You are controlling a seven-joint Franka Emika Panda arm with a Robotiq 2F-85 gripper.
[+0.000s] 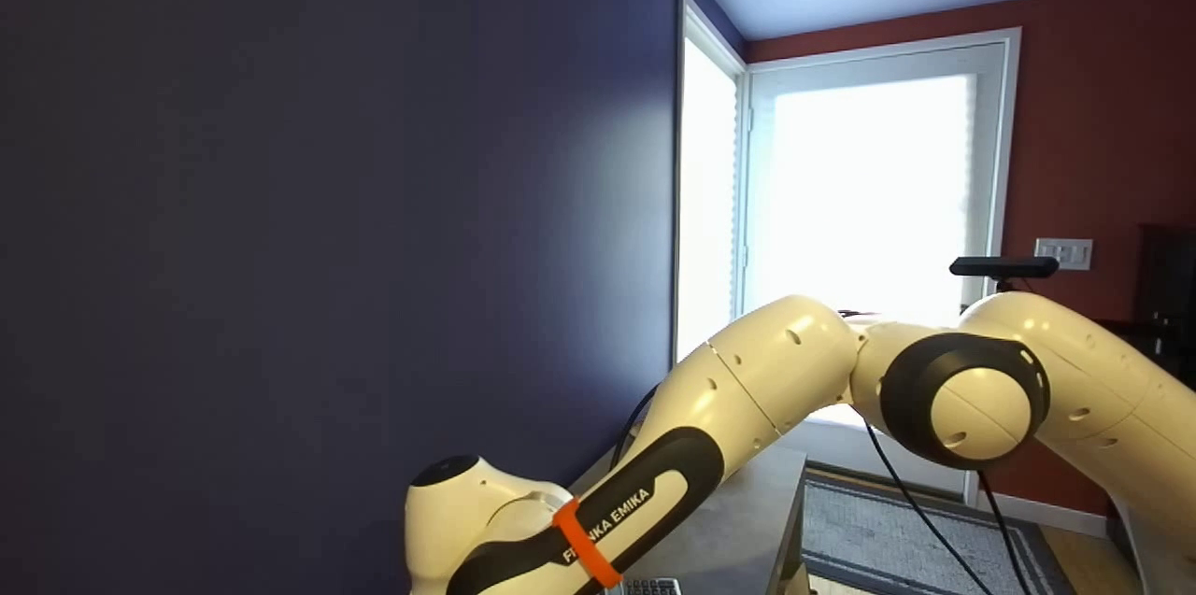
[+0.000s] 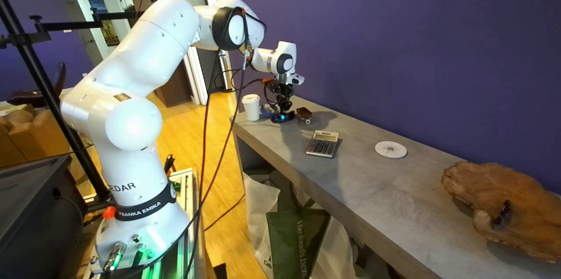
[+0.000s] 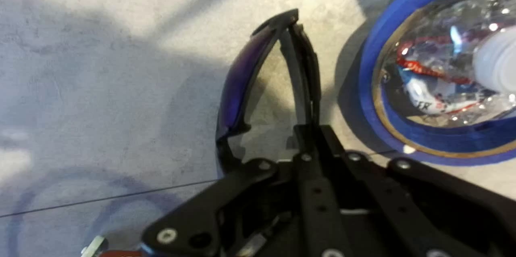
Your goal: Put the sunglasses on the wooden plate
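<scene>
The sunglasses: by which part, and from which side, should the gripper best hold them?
Grip the sunglasses by the folded temples, probably from above: in the wrist view they make a narrow strip, and the gap to the curved lens front leaves room. The gripper appears closed on them.

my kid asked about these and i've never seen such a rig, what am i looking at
You are seeing a white Franka Emika robot arm. Two pictures look on from outside it; the close-up looks down from its wrist, past the end effector. On the counter are a lidded cup, a blue tape roll with a plastic bottle showing inside, a toy skateboard, a calculator, a white disc and a wooden plate. What is held: the sunglasses, pinched, it seems, by their folded side arms.
</scene>
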